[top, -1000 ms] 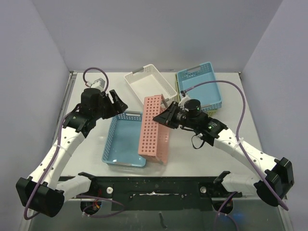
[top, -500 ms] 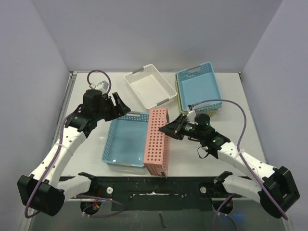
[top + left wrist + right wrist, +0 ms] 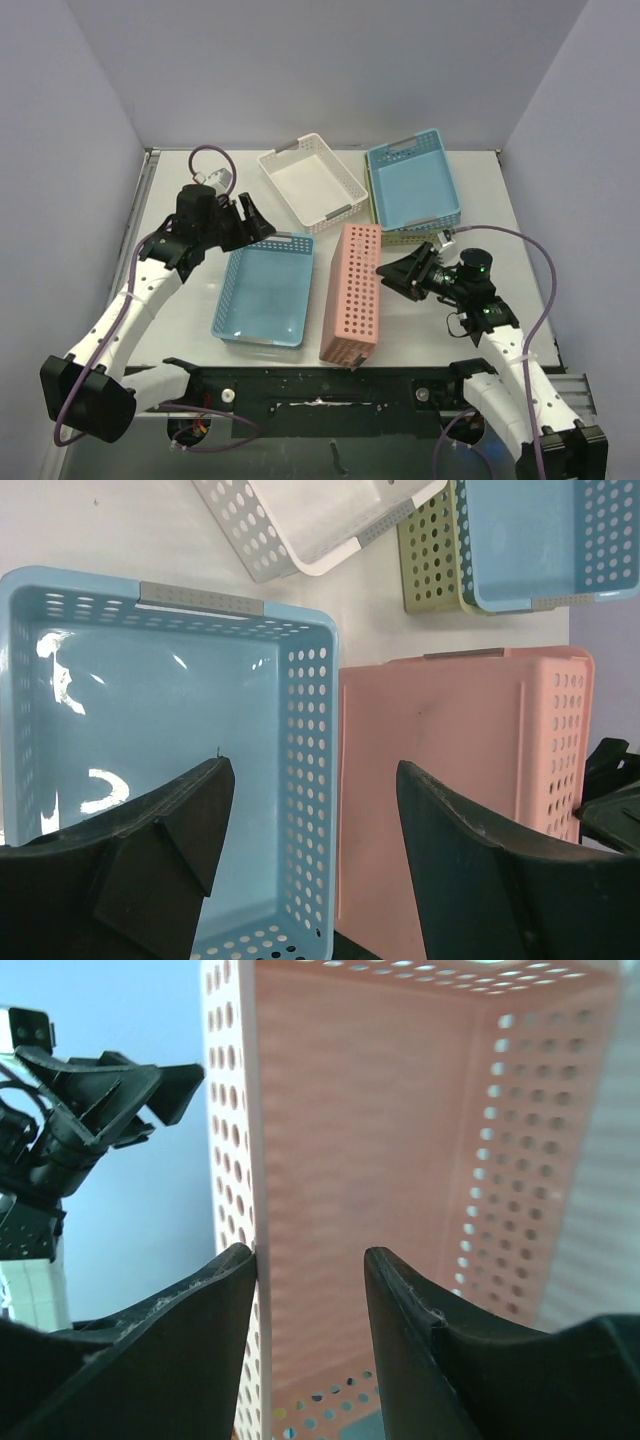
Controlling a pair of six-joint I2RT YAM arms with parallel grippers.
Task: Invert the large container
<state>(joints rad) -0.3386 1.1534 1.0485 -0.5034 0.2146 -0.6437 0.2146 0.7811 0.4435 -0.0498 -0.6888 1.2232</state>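
Note:
The large container (image 3: 352, 292) is a long pink perforated basket resting tipped over on a long side between the arms. Its smooth bottom (image 3: 440, 770) faces left and up, and its hollow inside (image 3: 400, 1140) faces my right gripper. My right gripper (image 3: 392, 270) is at the basket's right side, jaws apart. The basket's rim wall (image 3: 250, 1210) runs between the jaws, against the left finger (image 3: 215, 1290), and nothing is clamped. My left gripper (image 3: 250, 222) hangs open above the right wall of a light blue basket (image 3: 310, 740), holding nothing.
A light blue basket (image 3: 265, 290) lies right way up just left of the pink one. A white basket (image 3: 312, 180) sits at the back centre. Another blue basket (image 3: 415, 185) is nested in a yellow-green one (image 3: 400, 236) at the back right.
The pink basket has swung rightward and tipped farther over. My right arm drew back to the right and its jaws opened off the rim. The left arm barely moved.

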